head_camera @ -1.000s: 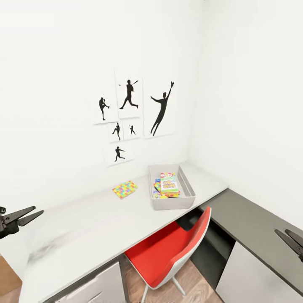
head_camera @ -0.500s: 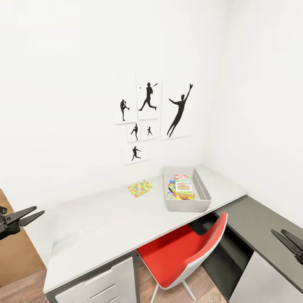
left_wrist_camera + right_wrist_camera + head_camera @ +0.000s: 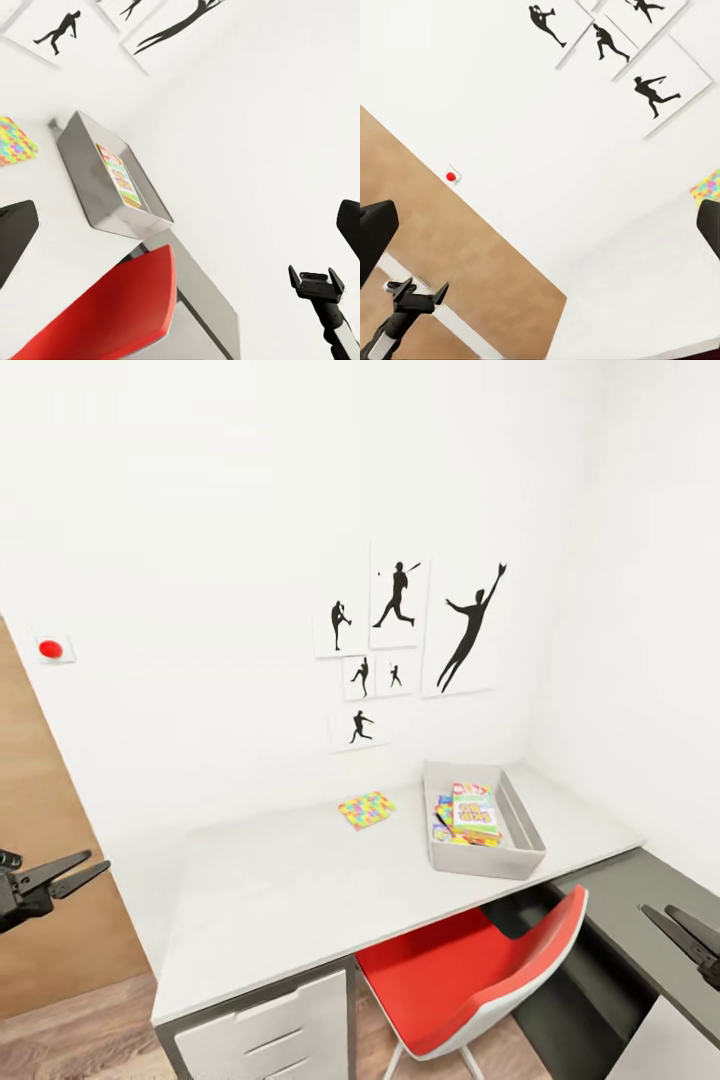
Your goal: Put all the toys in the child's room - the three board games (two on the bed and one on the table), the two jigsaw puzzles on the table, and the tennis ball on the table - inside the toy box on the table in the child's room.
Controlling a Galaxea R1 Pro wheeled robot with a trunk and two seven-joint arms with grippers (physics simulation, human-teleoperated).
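Note:
The grey toy box [image 3: 480,858] stands on the light-grey table [image 3: 280,890] near the right corner. Colourful board games [image 3: 474,810] lie stacked inside it. One multicoloured jigsaw puzzle [image 3: 366,809] lies flat on the table just left of the box. The left wrist view shows the toy box [image 3: 82,180], a board game [image 3: 120,176] in it and the jigsaw puzzle [image 3: 13,141]. My left gripper [image 3: 95,862] hangs open and empty far left of the table. My right gripper [image 3: 657,909] is open and empty at the lower right. The tennis ball and the bed are out of view.
A red chair [image 3: 470,980] is tucked under the table in front of the toy box. A lower dark grey cabinet [image 3: 660,880] adjoins on the right. Pale drawers [image 3: 270,1030] sit below the table's left end. A wooden door [image 3: 40,860] with a red button [image 3: 50,649] is at left.
The whole picture has shifted right, so the camera has turned left; the door and the red button have come into view. Both grippers keep their places in the picture.

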